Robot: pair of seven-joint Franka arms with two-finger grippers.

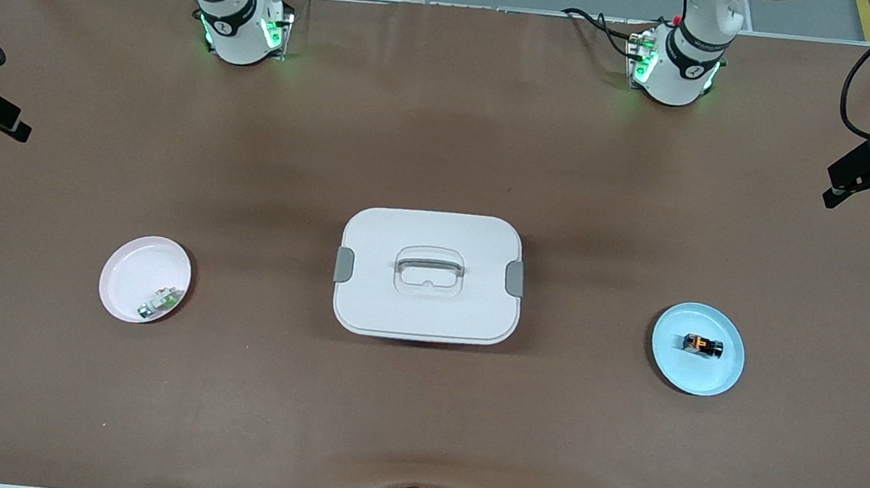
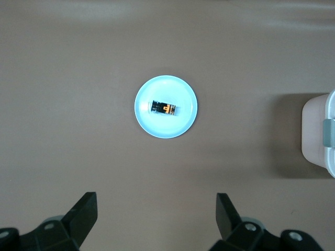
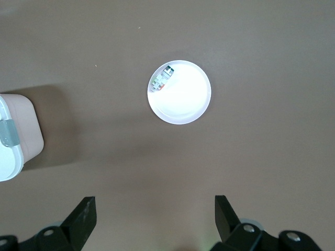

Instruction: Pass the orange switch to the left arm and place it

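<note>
Brown surface (image 1: 418,404), with white box (image 1: 429,276) at centre. Orange switch (image 1: 702,346) lay on blue plate (image 1: 720,379) toward left arm's end; pink plate (image 1: 126,276) with green-and-white component (image 1: 161,300) toward right arm's end. Left claw (image 2: 157,219) hung spread and empty over bare surface near blue plate; right claw (image 3: 154,219), likewise released, near pink plate. Likely risks: tiny round switch rolling or slipping during pinch or handover; low carry clipping box.

orange switch (image 2: 163,108) on blue plate (image 2: 183,123) | left tool (image 2: 157,222) spread above

two plates (image 1: 144,278), one box (image 1: 428,274), two components (image 1: 702,346)
</note>
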